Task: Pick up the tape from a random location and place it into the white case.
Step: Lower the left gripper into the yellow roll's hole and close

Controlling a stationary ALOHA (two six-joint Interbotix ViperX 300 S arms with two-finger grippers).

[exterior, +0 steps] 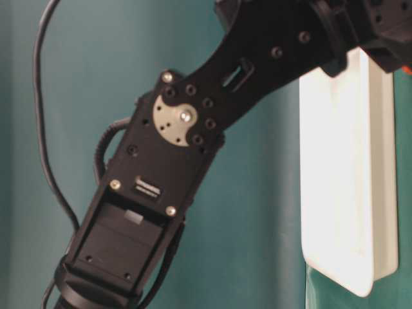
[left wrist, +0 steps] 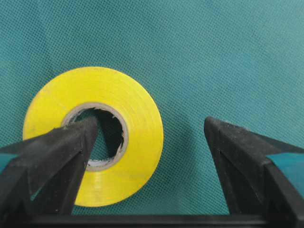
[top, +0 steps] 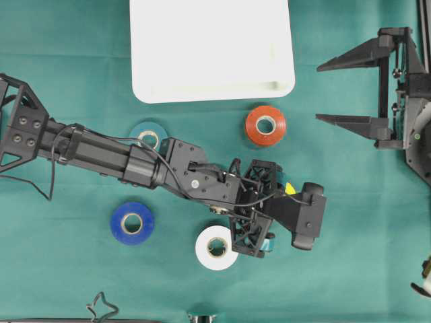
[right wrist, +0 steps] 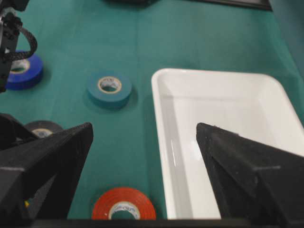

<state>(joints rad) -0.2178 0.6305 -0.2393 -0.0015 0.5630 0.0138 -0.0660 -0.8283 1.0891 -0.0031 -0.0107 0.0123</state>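
While both arms stand with jaws spread, the scene reads from largest to smallest:

White case: the white case (top: 212, 47) lies empty on the green cloth, well apart from the left gripper and beyond it, near the right gripper's side; in the right wrist view its open basin sits just ahead of the right finger.

Left gripper: the left gripper (left wrist: 152, 142) hangs low over the cloth, wide open and holding nothing; one finger tip is over the roll's core hole, the other stands clear past the roll's outer edge.

Right gripper: the right gripper (top: 337, 91) waits spread wide and empty, well apart from every roll.

Target tape: the yellow tape (left wrist: 93, 135) lies flat directly beneath the left gripper, its wall between the two fingers; from overhead only a sliver shows by the wrist.

Other rolls: the red tape (top: 265, 125) lies between gripper and case; the white tape (top: 216, 247), blue tape (top: 132, 223) and teal tape (top: 149, 134) lie behind, alongside the arm.

Handling, as a judgement: the roll looks light, stiff and sturdy, with a smooth, somewhat slick face and a cardboard core.

Where to grip: pinching one side of the ring, one finger inside the core and one outside, looks the surest hold.
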